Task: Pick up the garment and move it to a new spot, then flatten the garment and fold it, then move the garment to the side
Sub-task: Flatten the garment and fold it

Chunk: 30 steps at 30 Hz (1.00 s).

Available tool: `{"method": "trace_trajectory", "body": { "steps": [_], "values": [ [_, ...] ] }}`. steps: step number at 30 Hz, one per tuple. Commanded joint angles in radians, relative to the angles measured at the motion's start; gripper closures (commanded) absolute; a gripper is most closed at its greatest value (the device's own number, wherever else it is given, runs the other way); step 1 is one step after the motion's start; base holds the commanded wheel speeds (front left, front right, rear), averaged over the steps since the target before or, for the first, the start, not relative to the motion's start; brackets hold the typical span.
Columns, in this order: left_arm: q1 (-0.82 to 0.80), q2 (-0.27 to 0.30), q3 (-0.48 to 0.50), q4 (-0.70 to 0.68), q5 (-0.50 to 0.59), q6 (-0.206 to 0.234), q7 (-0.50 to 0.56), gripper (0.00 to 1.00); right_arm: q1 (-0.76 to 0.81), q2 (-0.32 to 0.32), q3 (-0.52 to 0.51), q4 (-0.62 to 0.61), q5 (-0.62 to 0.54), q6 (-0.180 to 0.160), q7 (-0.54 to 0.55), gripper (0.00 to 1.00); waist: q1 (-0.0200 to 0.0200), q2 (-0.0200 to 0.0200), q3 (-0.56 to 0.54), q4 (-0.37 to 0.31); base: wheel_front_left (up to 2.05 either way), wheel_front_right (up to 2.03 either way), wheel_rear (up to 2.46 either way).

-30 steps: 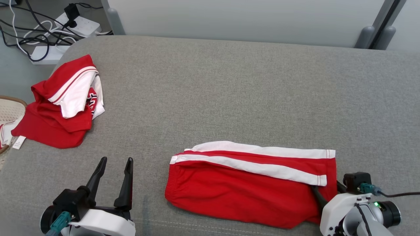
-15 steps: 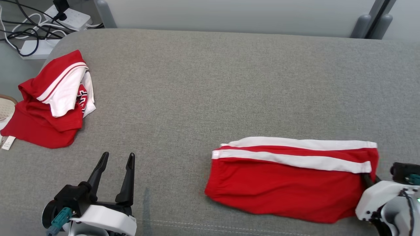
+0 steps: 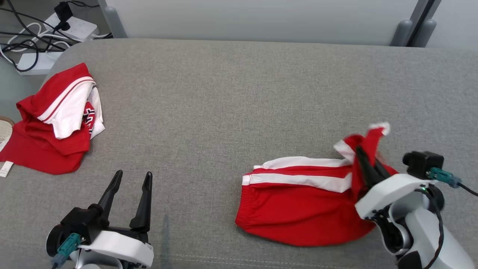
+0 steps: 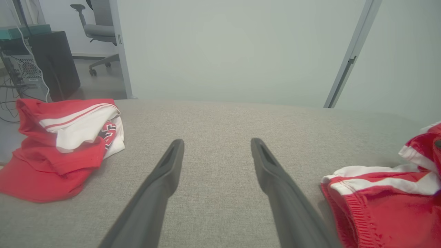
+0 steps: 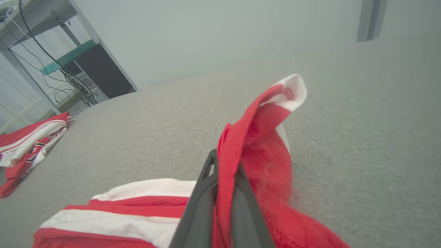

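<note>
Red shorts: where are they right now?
The red shorts lie at the head view's lower right on the grey cushion, their right end pinched and held up by the right gripper.

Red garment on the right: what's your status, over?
Right gripper shut on red garment, one end raised. Left gripper open, empty. Clothes pile far left, not in the way.

This looks like an office or lab workroom. A swivel office chair on castors stands beyond a doorway, near a black cabinet and a computer tower. White power strips with tangled black and white cables lie on the floor. Pale partition panels in grey metal frames close off the room.
</note>
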Motion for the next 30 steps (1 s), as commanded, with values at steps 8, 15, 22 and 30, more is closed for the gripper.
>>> {"method": "trace_trajectory", "body": {
  "steps": [8,15,22,30],
  "values": [
    [-0.044,0.009,0.032,-0.009,0.016,-0.015,-0.01,0.0,0.116,0.066,0.12,-0.36,0.062,-0.003,0.124,1.0,0.0,0.0,-0.01,0.018,0.0,0.0,0.0],
    [-0.056,-0.002,0.021,0.001,0.023,-0.025,-0.01,0.0,0.082,0.093,0.224,-0.309,0.065,-0.003,0.125,1.0,0.0,0.0,-0.004,0.052,0.0,0.0,0.0],
    [-0.064,-0.015,0.012,0.009,0.03,-0.033,-0.01,0.0,-0.01,0.096,0.335,-0.154,0.126,-0.003,0.039,1.0,0.0,0.0,0.009,0.082,0.0,0.0,0.0],
    [-0.078,-0.029,0.006,0.013,0.038,-0.041,-0.01,0.0,-0.09,0.096,0.454,-0.019,0.216,-0.003,-0.019,0.0,0.0,0.0,0.025,0.089,0.0,0.0,0.0]
  ]
}}
